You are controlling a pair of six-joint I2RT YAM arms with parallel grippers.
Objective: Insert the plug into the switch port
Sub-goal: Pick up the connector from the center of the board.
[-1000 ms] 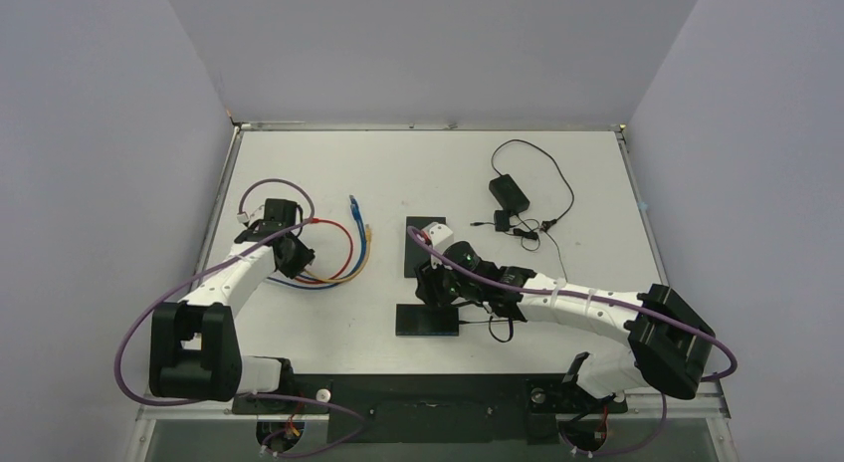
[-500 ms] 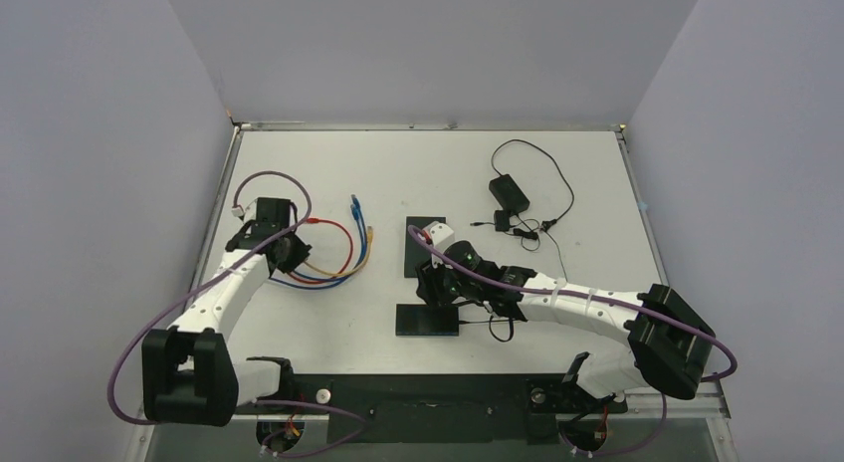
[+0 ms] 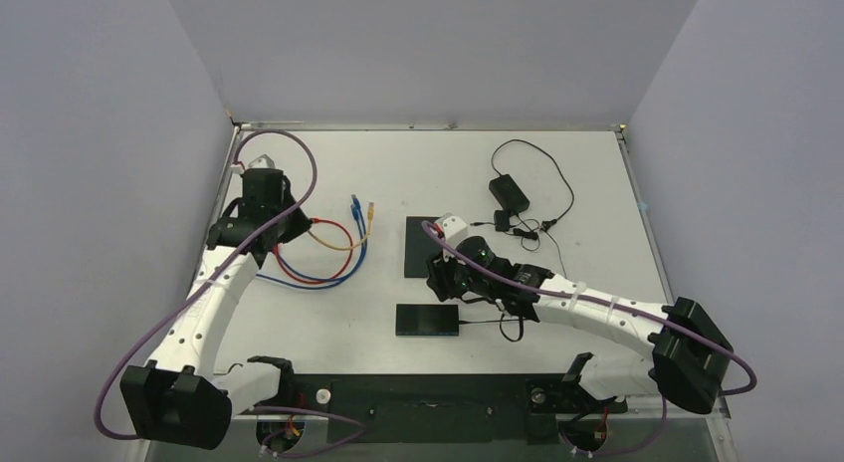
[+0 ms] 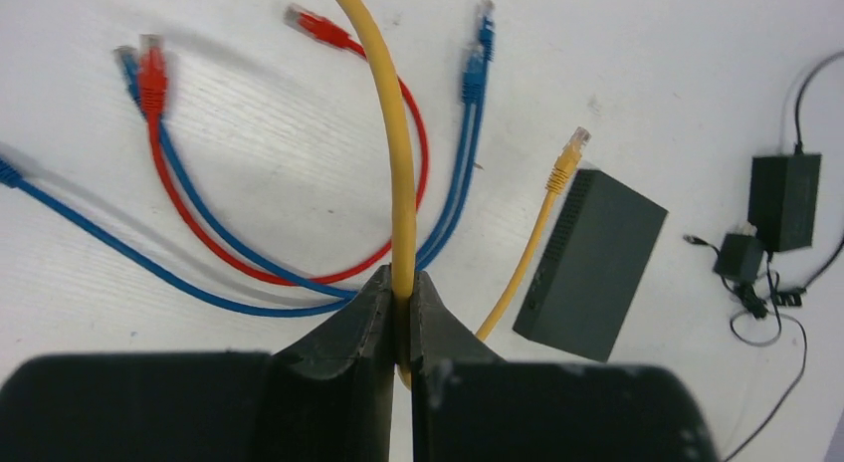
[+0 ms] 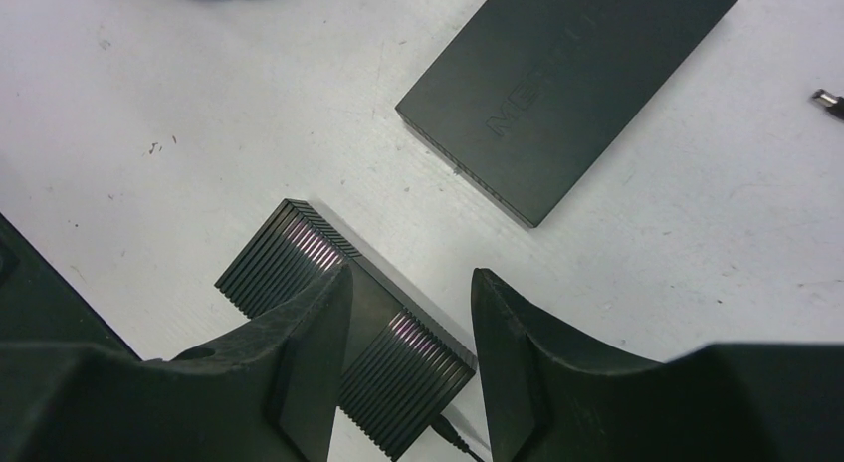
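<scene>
My left gripper [image 4: 401,275] is shut on a yellow cable [image 4: 390,133], which rises in an arc from between the fingers. Its yellow plug [image 4: 572,148] lies free on the table, close to a corner of the black switch [image 4: 597,253]. A row of ports shows on the switch's side face. From above, the left gripper [image 3: 271,235] is at the left, with the plug [image 3: 370,209] left of the switch [image 3: 423,248]. My right gripper [image 5: 410,273] stands open and empty above a ribbed black box [image 5: 299,253]. The switch [image 5: 567,84] lies beyond it.
A red cable and blue cables [image 4: 476,74] loop on the table around the yellow one. A black power adapter [image 3: 509,191] with thin black wires sits at the back right. The ribbed box [image 3: 428,321] has a thin lead plugged in on its right.
My left gripper has shut on the yellow cable and risen, lifting the cable with it. The right gripper has shifted slightly right, uncovering the switch.
</scene>
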